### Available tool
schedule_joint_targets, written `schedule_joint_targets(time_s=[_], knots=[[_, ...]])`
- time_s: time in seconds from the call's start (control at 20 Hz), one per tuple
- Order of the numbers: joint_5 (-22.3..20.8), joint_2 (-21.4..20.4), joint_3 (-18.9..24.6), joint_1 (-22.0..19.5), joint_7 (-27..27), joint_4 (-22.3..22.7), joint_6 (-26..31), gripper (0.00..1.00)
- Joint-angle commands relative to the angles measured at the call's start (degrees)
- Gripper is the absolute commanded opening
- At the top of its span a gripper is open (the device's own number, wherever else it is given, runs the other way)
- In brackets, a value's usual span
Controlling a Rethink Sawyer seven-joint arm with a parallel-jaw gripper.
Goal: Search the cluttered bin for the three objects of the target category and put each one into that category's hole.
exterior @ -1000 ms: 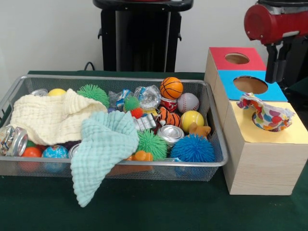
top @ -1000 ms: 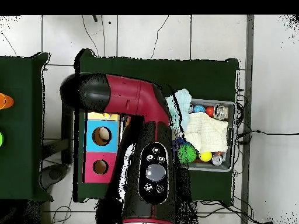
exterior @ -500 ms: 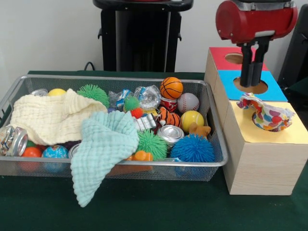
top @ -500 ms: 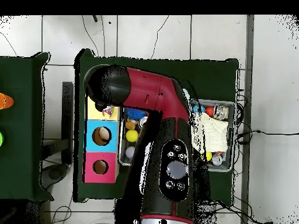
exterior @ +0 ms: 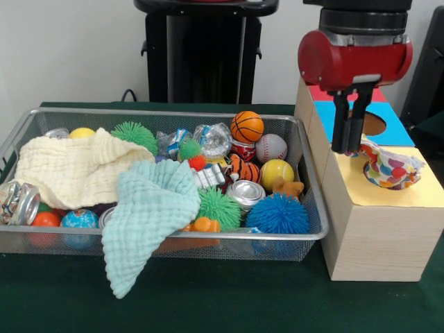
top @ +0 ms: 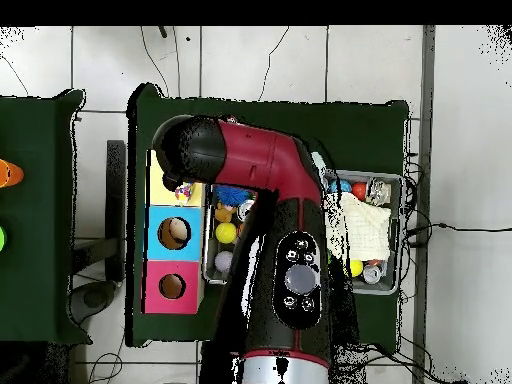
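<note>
Your hand (exterior: pixel 349 142) hangs over the box's (exterior: pixel 378 236) yellow top beside the cloth (exterior: pixel 388 166); your fingers are closed.

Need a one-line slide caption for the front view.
Claw hangs over the sorting box beside a crumpled cloth; wire bin stays cluttered.

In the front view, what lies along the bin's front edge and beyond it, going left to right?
Crushed can → orange ball → globe ball → mint cloth → green spiky ball → blue spiky ball → wooden box.
</note>
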Motion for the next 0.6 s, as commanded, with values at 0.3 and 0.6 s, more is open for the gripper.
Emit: schedule_joint_targets(time_s=[0.3, 0.6], knots=[[-1.50, 3.88, 4.28, 0.53, 9.93, 3.93, -3.27, 0.00], [-0.62, 3.76, 4.69, 0.70, 10.58, 4.70, -3.21, 0.00]])
